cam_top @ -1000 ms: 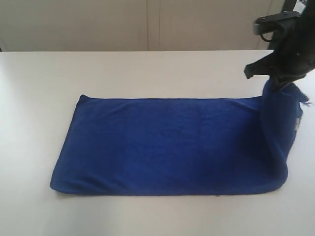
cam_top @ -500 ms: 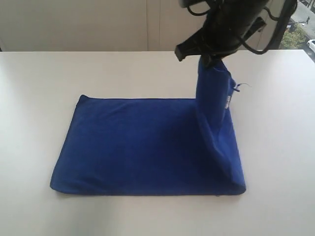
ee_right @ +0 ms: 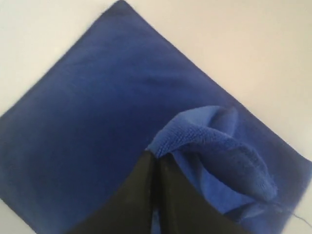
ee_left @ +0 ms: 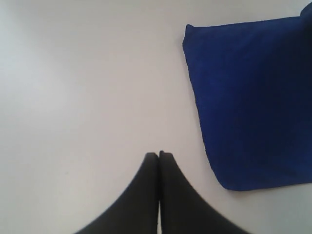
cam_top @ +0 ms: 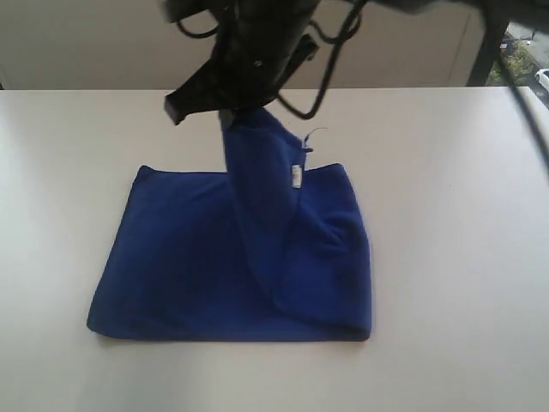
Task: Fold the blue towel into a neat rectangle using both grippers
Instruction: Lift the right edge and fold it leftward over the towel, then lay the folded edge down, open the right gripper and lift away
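The jaws pinched a raised fold of the blue towel (ee_right: 97, 122). The rest lay flat on the pale bench (ee_right: 253, 48)

black jointed arm (cam_top: 257, 43) is blurring, running off exterior view's top; royal-blue plush towel (ee_left: 248, 97) is getting cropped in left wrist view.

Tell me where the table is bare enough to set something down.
The table is bare right of the towel, and along the near edge in front of it. It is crowded above the towel's middle, where the right gripper holds one end up.

Pale table (cam_top: 446, 257) — beige wall (cam_top: 103, 43), window (cam_top: 525, 41) at right.
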